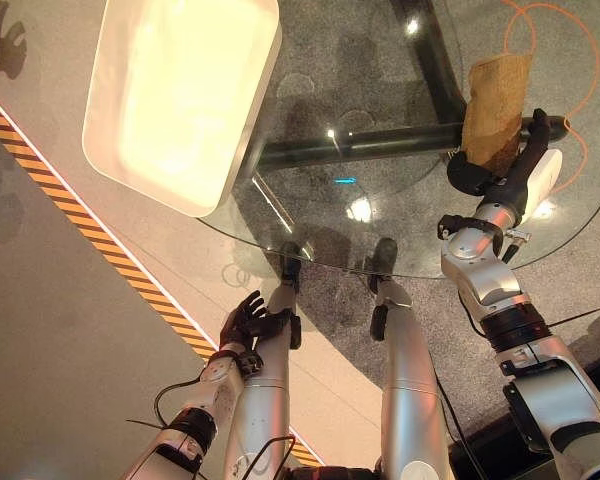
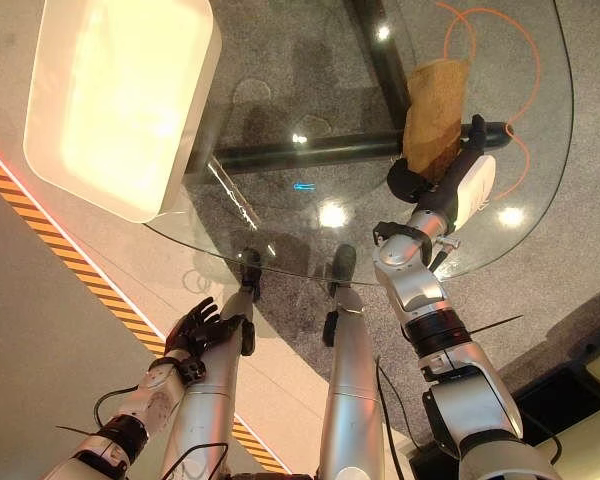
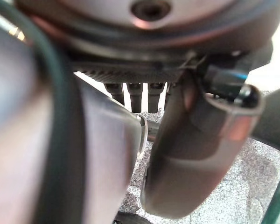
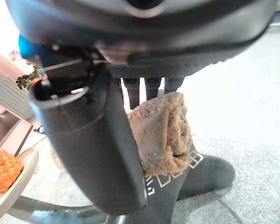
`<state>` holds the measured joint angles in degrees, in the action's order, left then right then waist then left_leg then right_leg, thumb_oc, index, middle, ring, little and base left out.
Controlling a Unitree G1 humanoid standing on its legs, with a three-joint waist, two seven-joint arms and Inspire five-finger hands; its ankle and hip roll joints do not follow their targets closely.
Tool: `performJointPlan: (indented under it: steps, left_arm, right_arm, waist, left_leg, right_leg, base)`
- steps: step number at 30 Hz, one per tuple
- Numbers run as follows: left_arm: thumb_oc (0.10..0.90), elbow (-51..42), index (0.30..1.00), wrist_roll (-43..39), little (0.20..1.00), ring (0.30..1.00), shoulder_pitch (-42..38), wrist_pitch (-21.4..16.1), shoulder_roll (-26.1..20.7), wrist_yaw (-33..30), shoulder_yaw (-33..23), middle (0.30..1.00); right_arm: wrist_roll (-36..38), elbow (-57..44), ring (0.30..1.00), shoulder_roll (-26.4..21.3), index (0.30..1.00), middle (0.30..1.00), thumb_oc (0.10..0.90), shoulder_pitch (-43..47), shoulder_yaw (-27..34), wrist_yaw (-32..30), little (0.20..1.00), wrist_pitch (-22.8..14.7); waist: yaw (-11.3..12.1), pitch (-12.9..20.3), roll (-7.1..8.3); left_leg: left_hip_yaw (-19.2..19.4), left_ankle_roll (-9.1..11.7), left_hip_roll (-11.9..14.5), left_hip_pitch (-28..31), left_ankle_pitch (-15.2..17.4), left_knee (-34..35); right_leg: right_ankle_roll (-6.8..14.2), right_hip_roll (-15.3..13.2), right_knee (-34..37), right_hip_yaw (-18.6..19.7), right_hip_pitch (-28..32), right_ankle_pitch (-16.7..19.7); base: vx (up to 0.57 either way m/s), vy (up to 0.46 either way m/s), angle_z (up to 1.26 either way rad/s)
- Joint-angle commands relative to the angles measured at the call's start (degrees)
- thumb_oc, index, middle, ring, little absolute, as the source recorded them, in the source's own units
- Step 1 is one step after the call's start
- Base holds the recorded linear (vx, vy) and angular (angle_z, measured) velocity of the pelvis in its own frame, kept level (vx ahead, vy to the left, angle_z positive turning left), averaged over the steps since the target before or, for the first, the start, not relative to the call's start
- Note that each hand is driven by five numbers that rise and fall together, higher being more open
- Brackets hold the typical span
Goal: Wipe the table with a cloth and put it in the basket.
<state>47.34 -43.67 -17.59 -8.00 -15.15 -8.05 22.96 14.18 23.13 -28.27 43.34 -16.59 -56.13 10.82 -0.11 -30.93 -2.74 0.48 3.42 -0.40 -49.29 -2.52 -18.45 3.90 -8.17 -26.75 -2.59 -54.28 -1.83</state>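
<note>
A brown cloth (image 1: 498, 105) lies bunched on the round glass table (image 1: 380, 235) at its right side. My right hand (image 1: 508, 170) is on the cloth's near end, and its thumb and fingers are open round the cloth (image 4: 161, 135) in the right wrist view. The white rectangular basket (image 1: 252, 110) stands on the table's far left part and overhangs the edge. My left hand (image 1: 248, 320) hangs below the table's near edge, fingers spread, holding nothing.
Black table legs (image 1: 380, 143) and an orange cable (image 1: 570, 60) on the floor show through the glass. A yellow-and-black striped line (image 1: 80, 225) crosses the floor at the left. The glass between basket and cloth is bare.
</note>
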Motion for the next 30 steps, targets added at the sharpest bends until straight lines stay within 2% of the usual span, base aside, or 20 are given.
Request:
performJointPlan:
  steps: [1,8,9,10,11,12,30]
  left_arm:
    - [0.800,-0.11,0.900,-1.06,0.900,0.900,4.40,0.32,1.76,0.54,2.42,0.900]
    - [0.800,-0.43,0.900,-1.07,0.900,0.900,4.35,0.13,2.18,-0.12,2.69,0.900]
    - [0.800,-0.50,0.900,-1.01,0.900,0.900,4.43,0.16,2.14,-0.18,2.67,0.900]
    - [0.800,-0.51,0.900,-0.89,0.900,0.900,4.50,0.24,2.08,-0.14,2.59,0.900]
    - [0.800,-0.44,0.900,-0.79,0.900,0.900,4.52,0.28,2.02,-0.06,2.52,0.900]
    - [0.800,-0.33,0.900,-0.83,0.900,0.900,4.53,0.23,1.96,0.02,2.52,0.900]
    - [0.800,-0.49,0.900,-0.88,0.900,0.900,4.48,0.02,2.50,-0.39,1.97,0.900]
  right_arm:
    - [2.47,-2.18,0.900,-4.29,0.900,0.900,0.800,-1.01,0.12,-3.86,0.900,0.16]
    - [2.11,-2.12,0.900,-3.66,0.900,0.900,0.800,-1.78,0.16,-3.57,0.900,-1.24]
    - [1.81,-2.32,0.832,-3.73,0.832,0.832,0.720,-1.74,0.16,-3.53,0.820,-1.49]
    - [1.49,-2.49,0.712,-3.83,0.712,0.712,0.580,-1.63,0.22,-3.71,0.680,-1.77]
    - [1.35,-2.64,0.531,-3.90,0.531,0.531,0.369,-1.42,0.33,-3.73,0.469,-1.83]
    - [1.30,-2.77,0.300,-3.94,0.300,0.300,0.100,-1.16,0.39,-3.71,0.200,-1.79]
    - [-2.09,-6.22,0.300,-2.96,0.300,0.300,0.100,-2.42,0.19,-2.07,0.200,-0.80]
  waist:
    - [-0.91,1.13,-2.71]
    - [-0.94,1.13,-2.63]
    - [-0.92,1.13,-2.64]
    - [-0.89,1.13,-2.64]
    - [-0.86,1.13,-2.63]
    - [-0.84,1.13,-2.62]
    - [-0.87,1.13,-2.18]
  left_leg:
    - [3.47,-2.10,-3.86,-3.59,2.47,-4.44]
    - [3.53,-2.15,-3.80,-3.69,2.38,-4.04]
    - [3.51,-2.13,-3.84,-3.70,2.37,-4.00]
    - [3.45,-2.10,-3.90,-3.73,2.36,-3.98]
    - [3.38,-2.07,-3.93,-3.77,2.37,-4.01]
    - [3.34,-2.03,-3.94,-3.81,2.37,-4.02]
    - [3.26,-2.08,-3.88,-4.63,2.67,-4.51]
  right_leg:
    - [-0.23,4.97,7.53,-1.16,-0.27,6.42]
    - [-0.17,5.05,7.74,-1.08,-0.36,6.40]
    - [-0.16,5.05,7.84,-1.08,-0.34,6.43]
    - [-0.13,5.04,7.91,-1.11,-0.35,6.47]
    - [-0.11,5.05,7.89,-1.13,-0.39,6.49]
    - [-0.08,5.07,7.86,-1.15,-0.44,6.50]
    - [0.00,5.17,6.84,-1.33,-1.33,5.90]
  base:
    - [0.00,0.000,0.00]
    - [0.00,0.000,0.00]
    - [0.00,0.000,0.00]
    - [0.00,0.000,0.00]
    - [0.00,0.000,0.00]
    - [0.00,0.000,0.00]
    - [0.00,0.000,0.00]
